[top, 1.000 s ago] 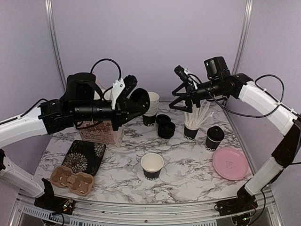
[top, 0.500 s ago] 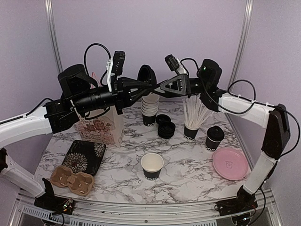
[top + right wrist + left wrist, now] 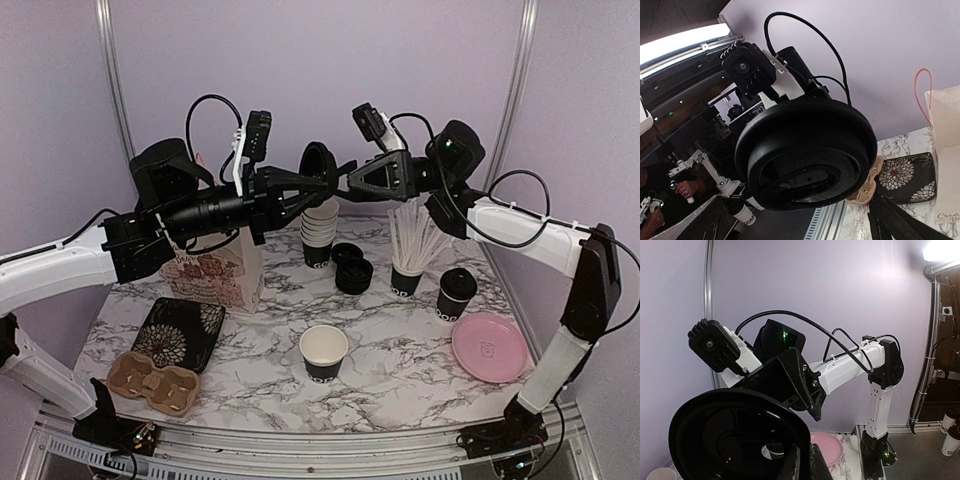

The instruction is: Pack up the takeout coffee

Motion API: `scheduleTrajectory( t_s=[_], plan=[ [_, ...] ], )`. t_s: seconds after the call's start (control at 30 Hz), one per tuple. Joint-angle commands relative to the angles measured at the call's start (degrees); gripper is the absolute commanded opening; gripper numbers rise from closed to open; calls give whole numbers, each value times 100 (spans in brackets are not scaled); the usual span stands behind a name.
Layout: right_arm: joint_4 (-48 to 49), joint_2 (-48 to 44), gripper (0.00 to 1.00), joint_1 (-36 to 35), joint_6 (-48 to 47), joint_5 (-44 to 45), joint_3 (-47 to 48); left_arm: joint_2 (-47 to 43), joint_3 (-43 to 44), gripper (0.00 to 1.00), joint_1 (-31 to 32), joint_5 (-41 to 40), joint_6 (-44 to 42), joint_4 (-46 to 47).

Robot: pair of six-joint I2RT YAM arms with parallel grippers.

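White marble counter, grey veins. Pink plate. Black lid, black lidded cup with white lettering. The open cup – black outside, white inside. Black pouch, pale floral print. Brown cup carrier. Pale bag – reddish flowers. White straws. Lilac walls. White arms, black joints and jaws.

**Lid goes up, right arm comes across to meet it**

Your left arm now holds the black lid high above the stack of cups. A second ago you have it lower, just left of the top of that stack. Your right arm swings left and up from over the cup of straws. Its wide-open jaws now face the lid from the right, with the tips just beside its rim. In the last half second the shifts are slight: the lid edges right.
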State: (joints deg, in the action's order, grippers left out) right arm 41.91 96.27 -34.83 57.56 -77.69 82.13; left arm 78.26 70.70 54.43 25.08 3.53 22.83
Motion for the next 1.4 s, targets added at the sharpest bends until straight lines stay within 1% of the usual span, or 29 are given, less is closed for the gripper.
scheduleTrajectory(
  t_s=[0.0, 0.17, 0.23, 0.4, 0.53, 0.83, 0.9, 0.93, 1.1, 1.2, 1.27, 1.3, 1.37],
  plan=[
    [-127, -171, 97, -54, -142, -71, 54, 147, 130, 5, -21, 133, 74, 230],
    [-131, -127, 93, -80, -123, -53, 142, 256, 197, 5, -21, 194, 129, 247],
    [-135, -105, 91, -96, -113, -52, 159, 301, 216, 5, -21, 216, 129, 248],
    [-98, -99, 78, -128, -107, -70, 138, 346, 251, 5, -21, 216, 120, 257],
    [-66, -112, 70, -128, -102, -88, 120, 359, 268, 5, -21, 251, 136, 270],
    [-133, -84, 70, -138, -106, -34, 166, 473, 312, 5, -12, 298, 212, 282],
    [-146, -82, 73, -132, -110, -29, 171, 483, 324, 5, -12, 290, 222, 283],
    [-160, -82, 73, -131, -115, -27, 172, 489, 329, 5, -12, 288, 222, 281],
    [-198, -82, 64, -138, -171, -27, 146, 507, 348, 5, -12, 277, 218, 282],
    [-250, -82, 61, -134, -259, -42, 154, 526, 324, 6, -10, 211, 223, 282],
    [-393, -89, 60, -138, -396, -57, 186, 515, 294, 8, -12, 183, 236, 281],
    [-506, -91, 59, -138, -492, -61, 213, 497, 268, 13, -12, 126, 249, 279],
    [-815, -91, 59, -109, -777, -85, 275, 410, 160, 24, -12, -6, 255, 281]
  ],
)
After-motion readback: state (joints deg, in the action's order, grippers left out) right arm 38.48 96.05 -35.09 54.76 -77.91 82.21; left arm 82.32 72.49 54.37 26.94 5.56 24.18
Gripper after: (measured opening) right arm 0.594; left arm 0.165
